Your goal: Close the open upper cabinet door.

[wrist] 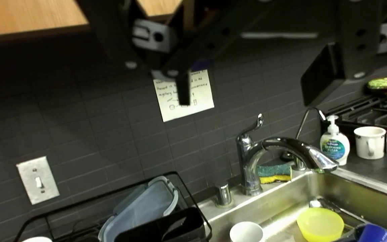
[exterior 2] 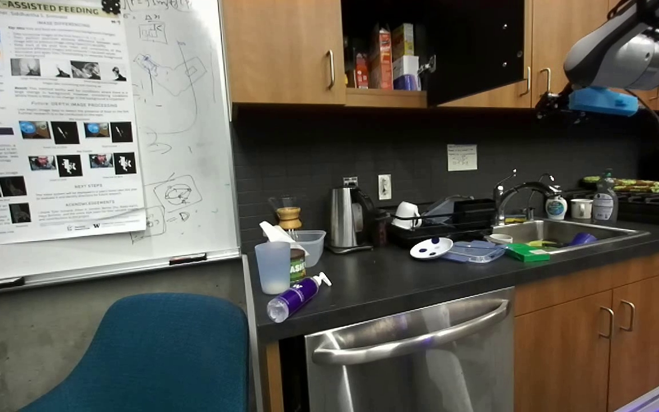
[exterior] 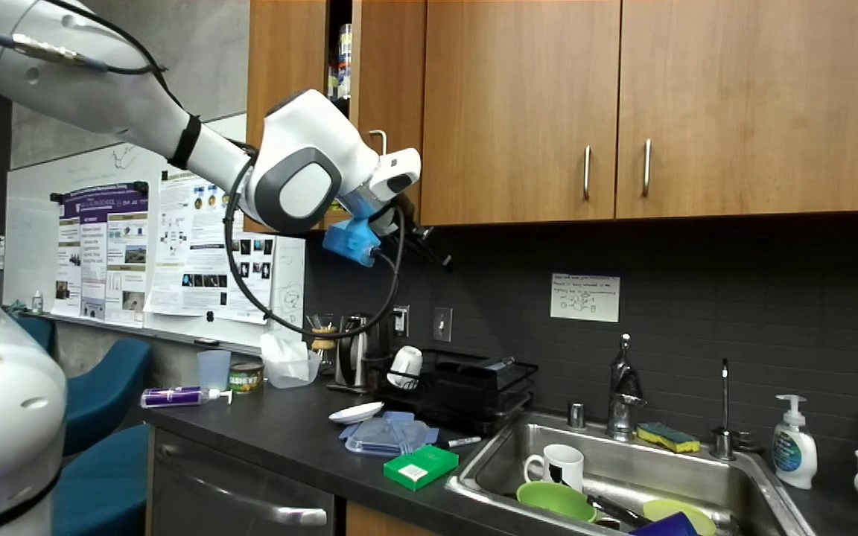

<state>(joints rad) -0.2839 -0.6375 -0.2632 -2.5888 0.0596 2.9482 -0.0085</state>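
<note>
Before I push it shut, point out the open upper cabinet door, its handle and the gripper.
Upper cabinet door (exterior 2: 474, 50), in an exterior view: dark inner face.
Door handle (exterior: 383, 140), in an exterior view: the bar's upper part.
Gripper (wrist: 251, 86), in the wrist view: midway between its spread fingertips.

In an exterior view: green rectangular box (exterior: 418, 467) on flat black tabletop (exterior: 280, 424), nine o'clock from rectangular stainless-steel sink (exterior: 645, 472).

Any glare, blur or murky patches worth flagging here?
Wrist view: gripper dark, its edges somewhat soft; bright glare inside the sink. In an exterior view: pale reflections streak the dishwasher; the open door shows a nearly black inner face, shadow or colour unclear.
</note>
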